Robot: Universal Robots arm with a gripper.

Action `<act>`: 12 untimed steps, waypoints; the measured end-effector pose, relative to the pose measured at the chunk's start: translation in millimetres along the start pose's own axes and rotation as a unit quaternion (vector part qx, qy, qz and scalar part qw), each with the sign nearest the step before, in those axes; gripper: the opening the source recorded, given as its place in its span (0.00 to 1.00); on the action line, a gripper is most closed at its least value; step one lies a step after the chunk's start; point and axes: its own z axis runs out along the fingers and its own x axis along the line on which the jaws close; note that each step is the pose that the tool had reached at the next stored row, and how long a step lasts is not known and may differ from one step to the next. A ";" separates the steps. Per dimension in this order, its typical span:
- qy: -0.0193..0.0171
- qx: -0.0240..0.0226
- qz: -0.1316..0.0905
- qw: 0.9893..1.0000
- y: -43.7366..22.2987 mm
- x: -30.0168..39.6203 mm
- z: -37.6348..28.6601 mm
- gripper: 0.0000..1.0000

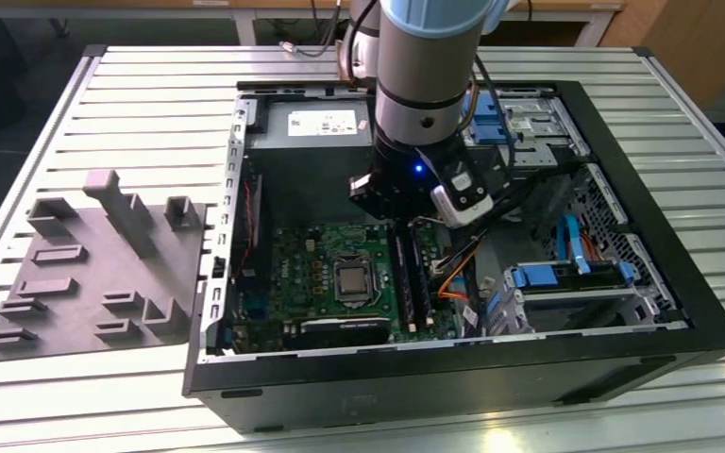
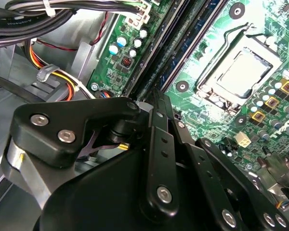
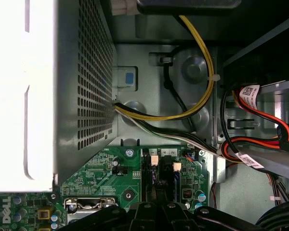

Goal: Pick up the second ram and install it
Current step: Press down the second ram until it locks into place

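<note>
The second ram point(image 1: 404, 274) appears as a long dark strip standing on edge among the black slots point(image 1: 423, 283) of the green motherboard point(image 1: 318, 274), beside the processor socket point(image 1: 354, 280); I cannot tell whether it is fully seated. The board lies inside an open black computer case point(image 1: 702, 311) on a slatted metal table point(image 1: 148, 104). A white printed sticker point(image 1: 325, 123) sits on the power supply, and in the first wrist view white printed tags point(image 3: 250, 91) hang on red cables. Yellow and black wires point(image 3: 202, 96) cross behind the slots. A grey moulded plate point(image 1: 92, 274) lies on the table at the exterior view's left. The gripper point(image 1: 395, 219) hangs over the far end of the slots; whether it is closed on anything cannot be told
</note>
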 end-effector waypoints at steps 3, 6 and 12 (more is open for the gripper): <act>0.000 0.000 0.000 1.000 0.0 0.0 0.8 0.11; 0.000 0.000 0.000 1.000 -0.1 0.1 1.3 0.11; 0.000 0.000 0.000 1.000 0.0 0.1 2.3 0.11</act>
